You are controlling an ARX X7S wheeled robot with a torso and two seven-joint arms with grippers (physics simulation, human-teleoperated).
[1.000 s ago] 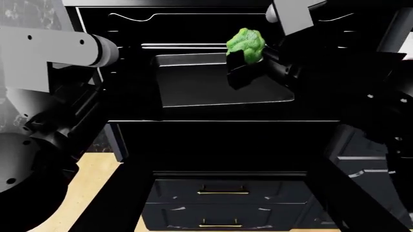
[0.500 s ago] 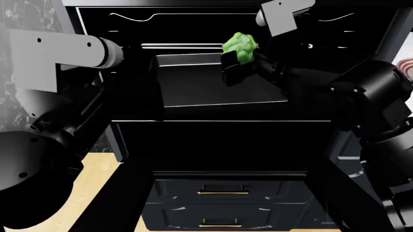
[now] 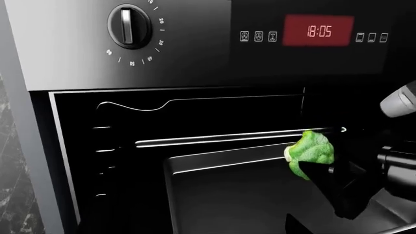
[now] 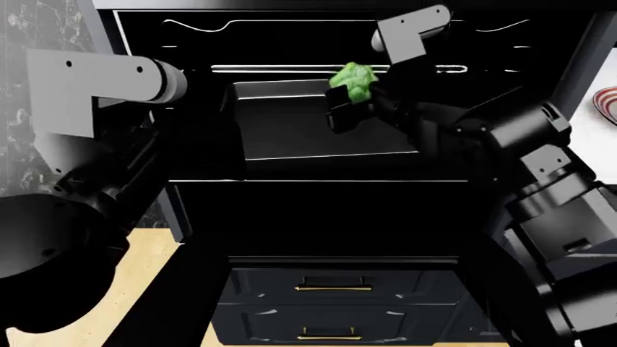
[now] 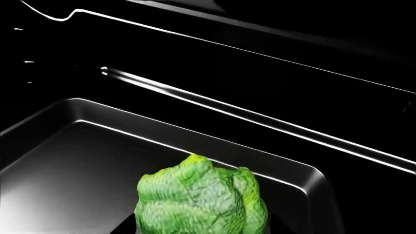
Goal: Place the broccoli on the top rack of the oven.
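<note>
The oven [image 4: 318,108] stands open, its dark cavity facing the robot. The right gripper [image 4: 349,101] reaches into the cavity with its jaws closed on the broccoli [image 4: 353,79], whose bright green top shows above the dark fingers. The broccoli hangs over the shallow dark tray [image 4: 289,123] carried by the top rack [image 4: 289,69], near the tray's rear right corner; it does not yet rest on the tray, as far as the views show. In the right wrist view the broccoli [image 5: 201,200] sits just in front of the tray's raised rim [image 5: 195,146], with the rack's silver bar [image 5: 260,122] running behind it. In the left wrist view the broccoli [image 3: 311,152] appears beside the same bar, held clear of the tray floor.

The left gripper shows only by its dark fingertips at the bottom edge of the left wrist view; the left arm [image 4: 97,79] is at the cavity's left edge, and its jaws cannot be judged.

Progress, as judged: pick-up and carry into the oven are done, and the load is at the height of the upper rack. What remains is to lower the broccoli onto the tray, open the jaws, and draw the arm out. The bumpy, roundish lump may roll when released, so a low release well inside the rim seems advisable.
</note>
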